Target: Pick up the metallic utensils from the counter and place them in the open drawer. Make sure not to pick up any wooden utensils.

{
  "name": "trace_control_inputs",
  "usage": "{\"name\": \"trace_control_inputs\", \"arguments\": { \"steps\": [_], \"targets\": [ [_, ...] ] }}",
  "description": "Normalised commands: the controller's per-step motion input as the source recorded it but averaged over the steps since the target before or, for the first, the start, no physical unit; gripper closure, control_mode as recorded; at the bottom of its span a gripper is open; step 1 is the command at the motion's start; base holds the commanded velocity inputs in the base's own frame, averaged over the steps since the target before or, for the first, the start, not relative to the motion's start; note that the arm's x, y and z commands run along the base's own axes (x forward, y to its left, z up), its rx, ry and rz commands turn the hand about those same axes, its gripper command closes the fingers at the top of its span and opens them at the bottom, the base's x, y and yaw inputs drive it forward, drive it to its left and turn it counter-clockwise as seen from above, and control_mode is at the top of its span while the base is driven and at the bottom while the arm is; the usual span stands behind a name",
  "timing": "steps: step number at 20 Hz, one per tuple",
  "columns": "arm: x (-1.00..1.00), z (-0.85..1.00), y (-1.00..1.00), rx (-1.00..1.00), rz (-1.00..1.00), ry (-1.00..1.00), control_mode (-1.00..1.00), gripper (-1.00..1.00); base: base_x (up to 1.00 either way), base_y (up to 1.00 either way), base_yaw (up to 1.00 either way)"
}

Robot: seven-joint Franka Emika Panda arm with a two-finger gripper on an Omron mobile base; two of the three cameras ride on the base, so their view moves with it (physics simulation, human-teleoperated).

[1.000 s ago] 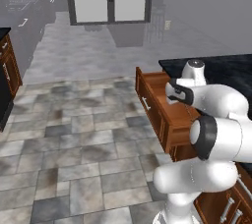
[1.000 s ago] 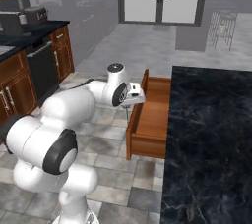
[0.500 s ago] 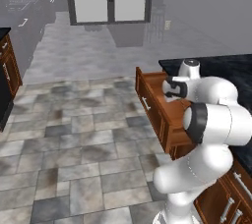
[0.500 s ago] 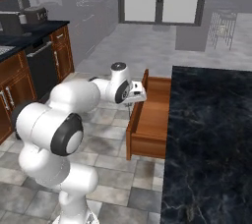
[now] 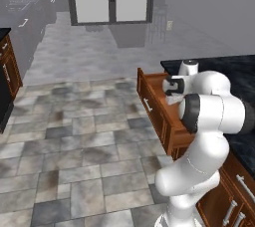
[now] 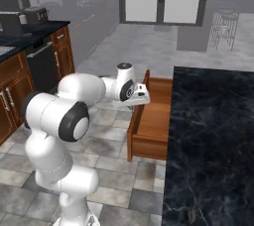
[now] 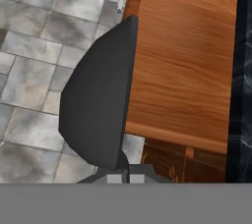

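Gripper point(image 6: 141, 97) poised over open drawer point(image 6: 155, 121) beside island counter point(image 6: 213, 136), fingers pressed together, dark utensil pinched by its thin handle. Drawer floor bare; other utensils not located. Probable next step: lower into drawer, spread fingers to release utensil.

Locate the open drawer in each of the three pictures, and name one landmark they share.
Left base view: the open drawer sits right of centre, partly behind the arm.
Right base view: centre, against the counter.
Hand view: upper right, its wooden floor seen from above.
Shared landmark: the counter's black edge beside the drawer.
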Motion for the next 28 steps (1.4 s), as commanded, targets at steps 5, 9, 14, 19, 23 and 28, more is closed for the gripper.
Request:
{"name": "trace_control_inputs", "arguments": {
  "steps": [5,9,14,19,23,28],
  "targets": [
    [0.23,-0.31,-0.09,0.0,0.0,0.1,-1.0,1.0,0.0,0.0,0.0],
    [0.01,-0.29,-0.03,0.01,0.0,0.02,-1.0,1.0,0.0,0.0,0.0],
    [0.09,-0.31,0.0,0.0,0.0,0.07,-1.0,1.0,0.0,0.0,0.0],
    [0.04,-0.18,0.0,0.0,0.0,0.0,-1.0,1.0,0.0,0.0,0.0],
    [0.01,-0.13,0.0,0.02,0.0,-0.04,-1.0,1.0,0.0,0.0,0.0],
    [0.01,-0.22,0.0,0.02,0.0,0.0,-1.0,1.0,0.0,0.0,0.0]
  ]
}}
